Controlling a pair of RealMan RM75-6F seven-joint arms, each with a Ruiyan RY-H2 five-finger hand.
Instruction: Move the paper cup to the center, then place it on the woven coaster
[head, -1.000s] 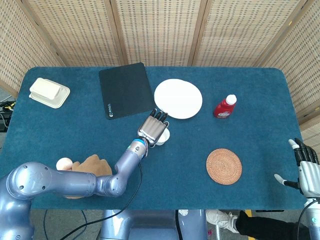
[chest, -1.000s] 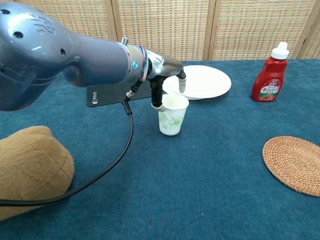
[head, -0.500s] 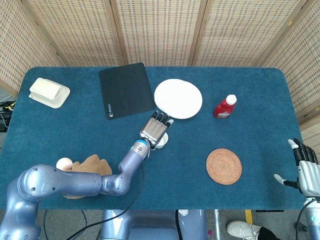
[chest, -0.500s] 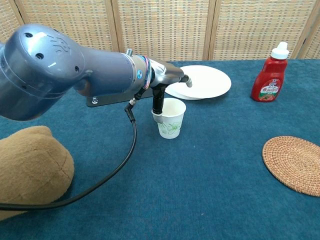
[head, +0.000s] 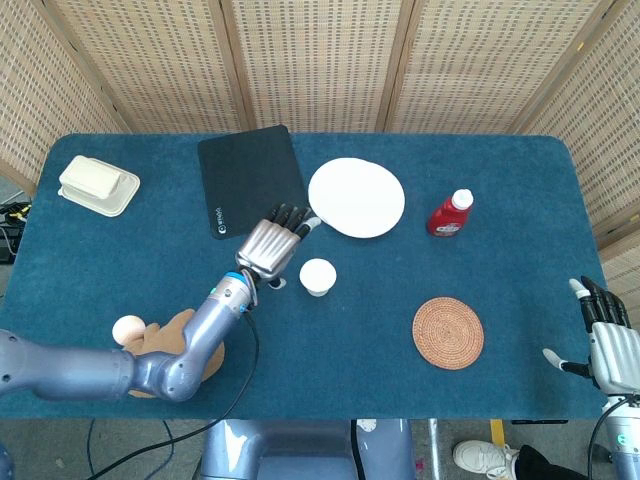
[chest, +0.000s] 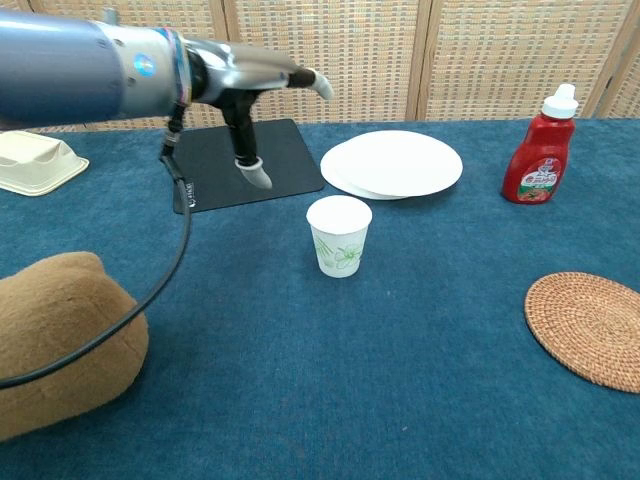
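1. Two hands show, and neither holds anything: the left hand (head: 268, 246) hovers with fingers spread just left of the paper cup (head: 318, 276), apart from it, and the right hand (head: 605, 338) hangs open at the table's right edge.
2. Upright near the middle of the blue table (head: 520, 200), the cup stands below the white plate (head: 356, 197) and well apart from the woven coaster (head: 448, 332), so the centring step looks done and the coaster step not.
3. Light and empty as it appears, the cup could tip or crumple if fingers close too hard or strike its rim.
4. Reaching from the right, an arm might sweep the ketchup bottle (head: 449, 214) or nudge the coaster out of place.
5. Setting the cup on the coaster's edge could leave it tilted.
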